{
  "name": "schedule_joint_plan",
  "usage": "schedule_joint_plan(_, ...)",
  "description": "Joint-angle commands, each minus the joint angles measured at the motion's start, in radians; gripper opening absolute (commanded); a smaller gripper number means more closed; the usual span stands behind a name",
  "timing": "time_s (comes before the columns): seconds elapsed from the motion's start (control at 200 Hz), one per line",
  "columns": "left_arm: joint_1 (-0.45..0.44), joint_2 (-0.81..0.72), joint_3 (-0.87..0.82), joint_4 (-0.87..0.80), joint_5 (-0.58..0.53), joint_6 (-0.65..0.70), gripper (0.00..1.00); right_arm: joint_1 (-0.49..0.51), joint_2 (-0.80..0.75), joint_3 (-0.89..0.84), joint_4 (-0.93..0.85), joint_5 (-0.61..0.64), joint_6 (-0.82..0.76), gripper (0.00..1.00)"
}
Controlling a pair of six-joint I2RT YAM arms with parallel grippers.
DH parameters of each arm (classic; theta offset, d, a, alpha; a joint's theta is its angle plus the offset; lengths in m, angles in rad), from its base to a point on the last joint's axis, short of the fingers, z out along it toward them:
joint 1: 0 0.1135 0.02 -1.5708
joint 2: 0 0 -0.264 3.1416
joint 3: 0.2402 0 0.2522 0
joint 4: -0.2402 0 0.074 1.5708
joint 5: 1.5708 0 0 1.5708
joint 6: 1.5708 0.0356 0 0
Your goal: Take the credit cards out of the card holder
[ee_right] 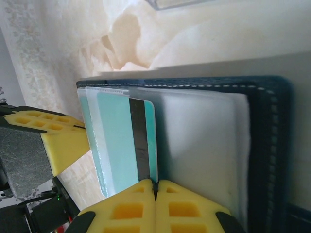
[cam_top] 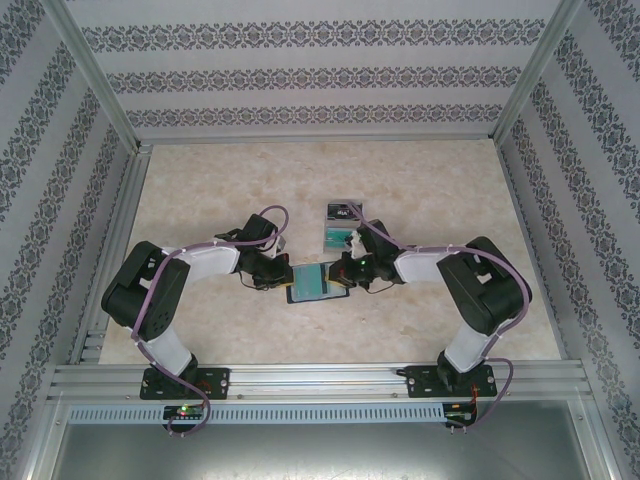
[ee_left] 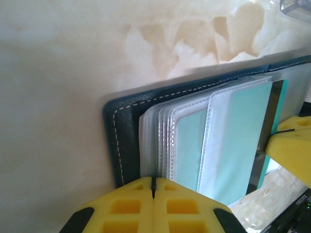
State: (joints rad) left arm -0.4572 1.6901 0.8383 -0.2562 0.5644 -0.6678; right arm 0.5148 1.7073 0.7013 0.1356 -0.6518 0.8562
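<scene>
Open slate-blue bifold card holder [cam_top: 308,285] on beige marbled counter [cam_top: 200,190], loose cards [cam_top: 338,238] at its 1 o'clock. Left end effector [ee_left: 153,188] clamped on holder's edge; right end effector [ee_right: 155,190] clamped on teal striped card [ee_right: 141,145]. Slide card straight out along its sleeve [ee_right: 93,145], holder pinned flat. Remaining sleeve contents unclear.

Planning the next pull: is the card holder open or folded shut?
Open. The card holder lies spread on the table, its clear sleeves fanned out and a teal card showing.
</scene>
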Motion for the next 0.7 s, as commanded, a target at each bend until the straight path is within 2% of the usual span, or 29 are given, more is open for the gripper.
schedule_joint_plan(0.0,-0.010,0.029,-0.008,-0.077,-0.044,0.024,0.06,-0.029,-0.038,-0.030,-0.056,0.006,-0.045,0.00)
schedule_joint_plan(0.3,-0.009,0.029,-0.003,-0.080,-0.044,0.030,0.06,-0.108,-0.205,-0.078,-0.165,-0.022,-0.118,0.00)
schedule_joint_plan(0.46,-0.009,0.028,0.001,-0.083,-0.042,0.035,0.06,-0.119,-0.336,-0.059,-0.295,-0.026,-0.167,0.00)
schedule_joint_plan(0.58,-0.010,0.026,0.007,-0.088,-0.044,0.044,0.06,-0.119,-0.438,-0.001,-0.433,0.011,-0.231,0.00)
schedule_joint_plan(0.694,-0.009,0.012,0.015,-0.089,-0.042,0.048,0.06,-0.111,-0.496,0.100,-0.599,0.106,-0.362,0.00)
